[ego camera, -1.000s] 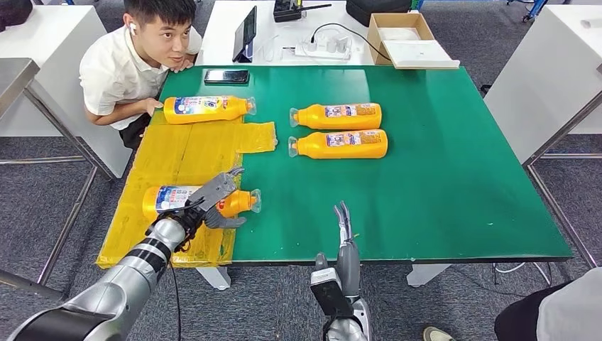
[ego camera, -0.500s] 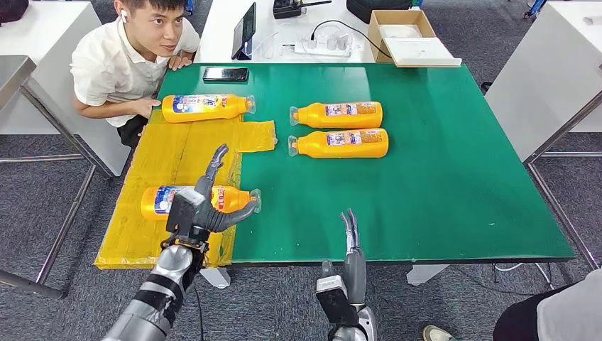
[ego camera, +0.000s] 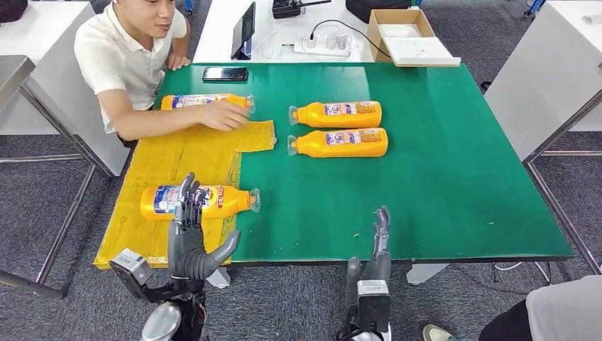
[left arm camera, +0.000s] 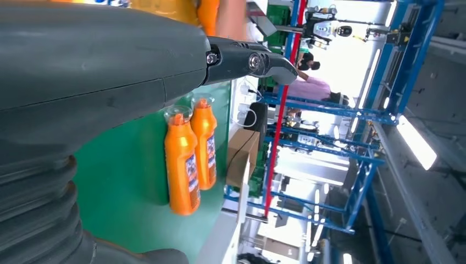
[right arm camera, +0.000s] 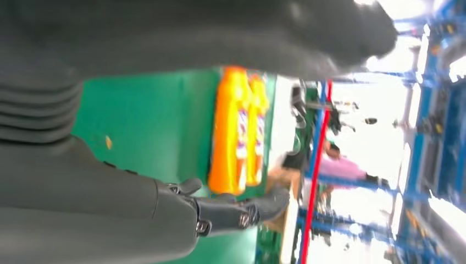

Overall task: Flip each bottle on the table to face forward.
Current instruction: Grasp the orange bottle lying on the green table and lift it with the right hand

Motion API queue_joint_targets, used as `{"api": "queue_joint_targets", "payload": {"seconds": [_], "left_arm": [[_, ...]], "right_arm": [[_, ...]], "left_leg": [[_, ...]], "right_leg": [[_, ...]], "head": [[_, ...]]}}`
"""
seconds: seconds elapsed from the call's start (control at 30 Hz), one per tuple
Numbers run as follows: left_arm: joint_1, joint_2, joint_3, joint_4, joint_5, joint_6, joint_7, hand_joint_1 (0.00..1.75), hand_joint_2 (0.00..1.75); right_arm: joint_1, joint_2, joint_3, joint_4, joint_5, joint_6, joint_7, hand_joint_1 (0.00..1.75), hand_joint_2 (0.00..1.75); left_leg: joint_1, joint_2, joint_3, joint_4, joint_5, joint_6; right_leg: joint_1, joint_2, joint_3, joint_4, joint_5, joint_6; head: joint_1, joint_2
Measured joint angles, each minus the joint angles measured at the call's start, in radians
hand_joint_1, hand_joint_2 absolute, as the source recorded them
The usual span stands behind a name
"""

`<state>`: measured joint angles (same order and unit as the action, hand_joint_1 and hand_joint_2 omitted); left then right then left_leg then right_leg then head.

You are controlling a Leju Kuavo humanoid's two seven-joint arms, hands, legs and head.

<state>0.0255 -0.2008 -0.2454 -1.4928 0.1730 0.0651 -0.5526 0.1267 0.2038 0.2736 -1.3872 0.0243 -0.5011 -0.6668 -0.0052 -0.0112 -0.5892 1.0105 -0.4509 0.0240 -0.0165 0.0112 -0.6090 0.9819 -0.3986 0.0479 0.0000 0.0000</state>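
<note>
Four orange bottles lie on their sides on the green surface point(ego camera: 440, 177), caps pointing inward toward its middle line. The yellow sheet point(ego camera: 186, 160) covering the surface's left part serves as the marker here. The near bottle point(ego camera: 195, 201) rests on the sheet's front half, label up, its cap just over the sheet's right edge. The far bottle point(ego camera: 206, 102) lies along the sheet's back edge, where a person point(ego camera: 128, 57) in a white shirt leans in from the left, a hand point(ego camera: 226, 116) reaching across in front of it. Two more bottles sit side by side on bare green, right of the sheet: the rear bottle point(ego camera: 336, 114) and the front bottle point(ego camera: 338, 143), parallel and close together, labels up.

The left robot hand point(ego camera: 190, 238) stands upright at the surface's front edge, just before the near bottle, fingers straight and apart, thumb out to the side, holding nothing. The right robot hand point(ego camera: 376, 249) is raised at the front edge, well right of the sheet, fingers extended upward, also empty.

A phone point(ego camera: 225, 73) lies at the surface's back edge, beyond the sheet. A cardboard box point(ego camera: 405, 35) sits on the white table behind.
</note>
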Motion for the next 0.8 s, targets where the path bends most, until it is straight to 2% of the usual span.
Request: {"api": "queue_joint_targets", "payload": {"seconds": [0.03, 0.17, 0.27, 0.4, 0.47, 0.67, 0.8], "left_arm": [[0.01, 0.0, -0.001, -0.009, 0.008, -0.006, -0.002, 0.0, 1.75], [0.028, -0.005, -0.01, -0.039, 0.029, -0.019, 0.004, 0.0, 1.75], [0.033, -0.007, -0.015, -0.052, 0.031, -0.011, 0.01, 0.0, 1.75], [0.059, -0.009, -0.018, -0.06, 0.033, 0.015, 0.002, 0.0, 1.75], [0.072, -0.009, -0.021, -0.061, 0.037, 0.014, -0.013, 0.0, 1.75], [0.09, -0.008, -0.028, -0.061, 0.036, -0.006, -0.039, 0.0, 1.75], [0.092, -0.006, -0.048, -0.061, -0.05, 0.056, -0.059, 0.0, 1.75]], "right_arm": [[0.003, 0.004, -0.011, -0.016, 0.003, 0.0, 0.0, 0.0, 1.75], [0.005, 0.017, -0.037, -0.054, 0.009, 0.0, 0.0, 0.0, 0.0], [0.004, 0.028, -0.051, -0.057, -0.005, -0.001, 0.0, 0.0, 0.0], [-0.005, 0.049, -0.074, -0.029, -0.026, -0.035, 0.0, 0.0, 1.75], [-0.011, 0.053, -0.079, -0.016, -0.028, -0.044, 0.003, 0.0, 1.75], [-0.029, 0.034, -0.096, 0.02, -0.021, 0.019, 0.027, 0.0, 1.75], [-0.036, 0.021, -0.103, 0.036, 0.077, -0.009, 0.01, 0.0, 1.75]], "left_leg": [[0.0, 0.0, 0.0, 0.0, 0.0, 0.0], [0.0, 0.0, 0.0, 0.0, 0.0, 0.0], [0.0, 0.0, 0.0, 0.0, 0.0, 0.0], [0.0, 0.0, 0.0, 0.0, 0.0, 0.0], [0.0, 0.0, 0.0, 0.0, 0.0, 0.0], [0.0, 0.0, 0.0, 0.0, 0.0, 0.0], [0.0, 0.0, 0.0, 0.0, 0.0, 0.0]], "right_leg": [[0.0, 0.0, 0.0, 0.0, 0.0, 0.0], [0.0, 0.0, 0.0, 0.0, 0.0, 0.0], [0.0, 0.0, 0.0, 0.0, 0.0, 0.0], [0.0, 0.0, 0.0, 0.0, 0.0, 0.0], [0.0, 0.0, 0.0, 0.0, 0.0, 0.0], [0.0, 0.0, 0.0, 0.0, 0.0, 0.0], [0.0, 0.0, 0.0, 0.0, 0.0, 0.0]], "head": [[0.0, 0.0], [0.0, 0.0], [0.0, 0.0], [0.0, 0.0], [0.0, 0.0], [0.0, 0.0], [0.0, 0.0]]}}
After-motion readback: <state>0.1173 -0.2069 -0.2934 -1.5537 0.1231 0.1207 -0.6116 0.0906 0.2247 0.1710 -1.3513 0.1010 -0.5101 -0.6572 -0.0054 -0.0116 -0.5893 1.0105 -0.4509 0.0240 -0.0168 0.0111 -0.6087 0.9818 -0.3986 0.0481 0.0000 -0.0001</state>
